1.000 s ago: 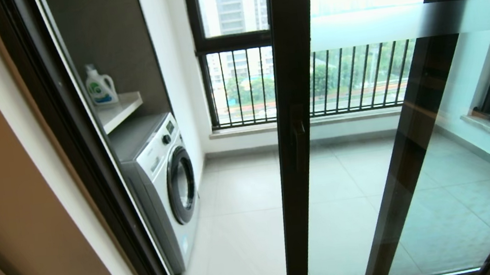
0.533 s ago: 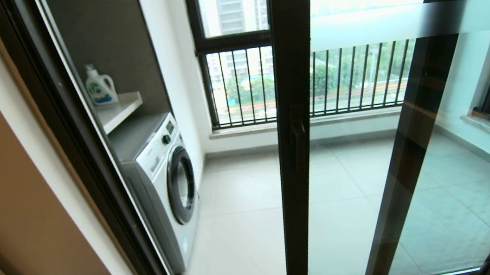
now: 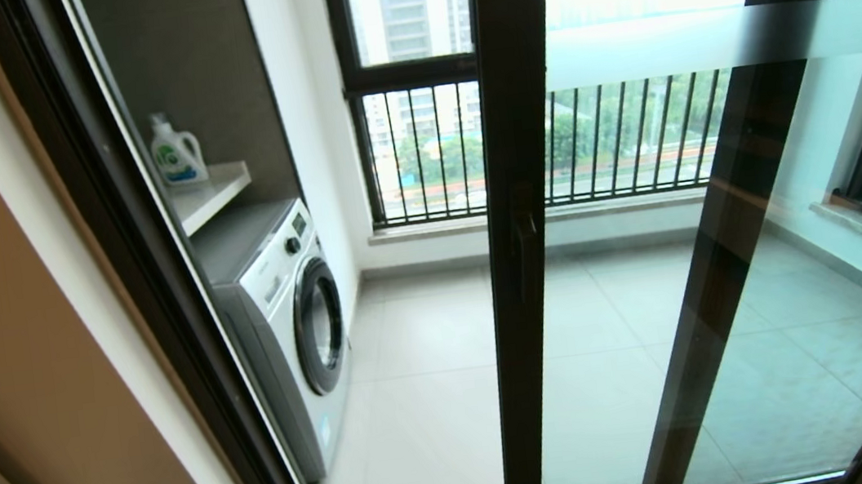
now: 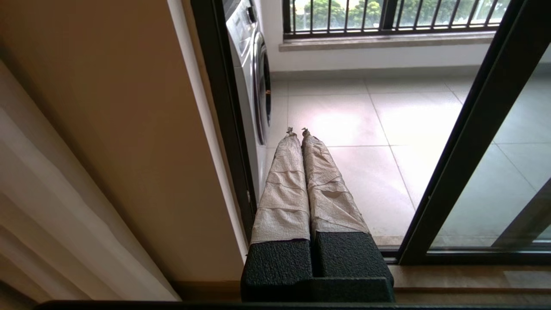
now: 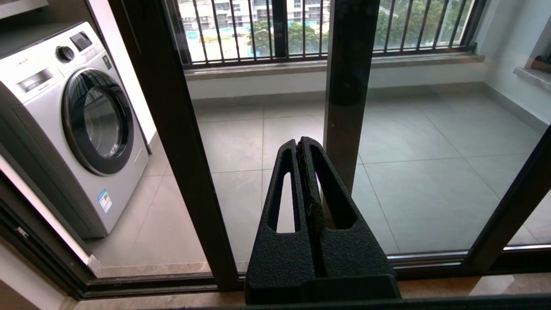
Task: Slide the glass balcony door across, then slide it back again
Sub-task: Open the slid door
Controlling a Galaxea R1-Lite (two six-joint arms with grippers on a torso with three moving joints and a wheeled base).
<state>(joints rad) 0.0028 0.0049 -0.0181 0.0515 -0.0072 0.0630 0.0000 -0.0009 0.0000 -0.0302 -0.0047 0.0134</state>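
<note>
The glass balcony door (image 3: pixel 519 141) stands part-way across, leaving an opening on its left. Its dark stile carries a small dark handle (image 3: pixel 528 250), and a frosted band (image 3: pixel 702 40) crosses the glass. Neither gripper appears in the head view. In the left wrist view my left gripper (image 4: pixel 297 131), its fingers wrapped in pale tape, is shut and empty, pointing into the opening between the jamb (image 4: pixel 219 120) and the door stile (image 4: pixel 467 137). My right gripper (image 5: pixel 301 144) is shut and empty, low in front of the glass, right of the door stile (image 5: pixel 172 129).
A washing machine (image 3: pixel 289 325) stands just inside the opening on the left, with a detergent bottle (image 3: pixel 176 152) on a shelf above. A second dark-framed panel (image 3: pixel 732 279) sits behind the door glass. Railed windows (image 3: pixel 420 153) close the balcony. A beige wall (image 3: pixel 14 326) flanks the jamb.
</note>
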